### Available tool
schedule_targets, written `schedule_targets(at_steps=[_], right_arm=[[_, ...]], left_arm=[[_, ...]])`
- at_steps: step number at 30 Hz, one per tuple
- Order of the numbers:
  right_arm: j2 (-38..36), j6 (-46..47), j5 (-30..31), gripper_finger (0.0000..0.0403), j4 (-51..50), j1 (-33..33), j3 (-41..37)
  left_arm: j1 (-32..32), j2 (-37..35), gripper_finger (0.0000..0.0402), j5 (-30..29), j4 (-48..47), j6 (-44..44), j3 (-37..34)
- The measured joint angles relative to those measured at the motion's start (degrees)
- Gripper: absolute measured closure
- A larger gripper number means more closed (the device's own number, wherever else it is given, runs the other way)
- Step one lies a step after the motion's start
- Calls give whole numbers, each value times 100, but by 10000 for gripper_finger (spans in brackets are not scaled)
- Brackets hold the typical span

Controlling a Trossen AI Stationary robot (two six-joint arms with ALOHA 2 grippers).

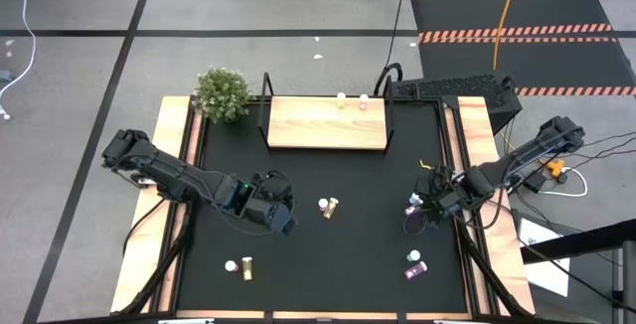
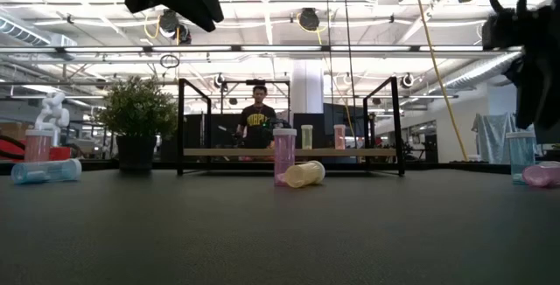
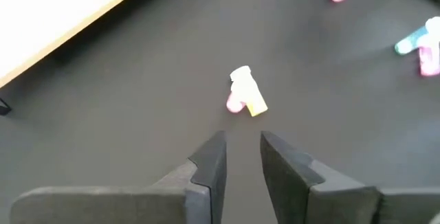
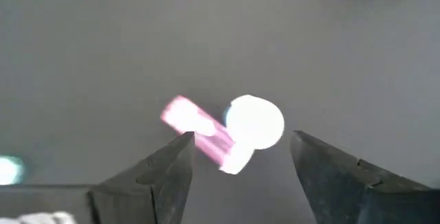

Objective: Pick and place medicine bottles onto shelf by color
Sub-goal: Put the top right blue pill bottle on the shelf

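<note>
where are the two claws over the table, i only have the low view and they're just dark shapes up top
Observer: From above, the left claw hangs left of the middle of the table, and the right claw is near its right edge.
Operator: is the right one holding anything
Observer: No. Its wrist view shows open fingers above a small lying pink plastic bottle and the round white cap of an upright one, gripping neither.
Operator: and the left
Observer: Empty, its fingers a narrow gap apart, aimed at the small lying yellow plastic bottle mid-table.
</note>
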Motion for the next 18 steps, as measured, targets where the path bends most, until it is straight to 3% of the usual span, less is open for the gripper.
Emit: schedule_targets(at_steps=[18], right_arm=[[-3,-27,236,199,402,-4,-296]], left_arm=[[423,0,284,-1,282,693,2]])
